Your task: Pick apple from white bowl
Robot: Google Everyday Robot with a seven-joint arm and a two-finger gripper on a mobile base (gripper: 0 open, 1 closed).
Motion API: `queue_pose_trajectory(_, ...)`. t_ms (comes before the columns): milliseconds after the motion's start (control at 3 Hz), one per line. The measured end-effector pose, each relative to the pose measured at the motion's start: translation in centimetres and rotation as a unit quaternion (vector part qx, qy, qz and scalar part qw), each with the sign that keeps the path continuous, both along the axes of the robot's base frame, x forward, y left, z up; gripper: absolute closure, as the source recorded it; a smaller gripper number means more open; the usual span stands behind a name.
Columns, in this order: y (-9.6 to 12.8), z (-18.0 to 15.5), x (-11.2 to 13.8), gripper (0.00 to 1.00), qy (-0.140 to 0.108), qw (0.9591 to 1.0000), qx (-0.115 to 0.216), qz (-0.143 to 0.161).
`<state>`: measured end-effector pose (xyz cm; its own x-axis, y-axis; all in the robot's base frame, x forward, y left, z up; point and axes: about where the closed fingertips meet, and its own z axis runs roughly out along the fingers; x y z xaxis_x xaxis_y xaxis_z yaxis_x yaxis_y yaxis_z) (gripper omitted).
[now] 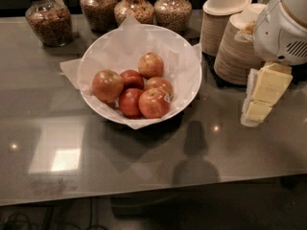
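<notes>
The white bowl point(191, 91), wide and lined with crinkled white paper, stands on the dark table at the middle back. It holds several apples. The apple point(107, 85), the largest, red-orange with pale yellowish patches, lies at the bowl's left side. Smaller red apples lie to its right, and one at the front point(154, 103) bears a sticker. My gripper point(261, 98), pale yellow under the white arm, hangs at the right, beside the bowl's right rim and apart from it. It holds nothing that I can see.
Two stacks of tan paper bowls point(235, 51) stand at the back right, just behind the gripper. Several glass jars of grains point(48, 18) line the back edge. The table's front edge point(144, 195) runs along the bottom.
</notes>
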<state>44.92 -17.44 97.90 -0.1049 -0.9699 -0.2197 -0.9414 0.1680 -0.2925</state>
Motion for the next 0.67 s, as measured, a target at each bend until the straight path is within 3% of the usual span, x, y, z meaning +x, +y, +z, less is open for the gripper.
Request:
queue_pose_trajectory(333,1.6,0.4,1.1,0.0,-0.023,0.9994,0.026,0.004)
queue_pose_trajectory(667,6.5,2.1,2.5,0.0,-0.053,0.9954,0.055,0.057)
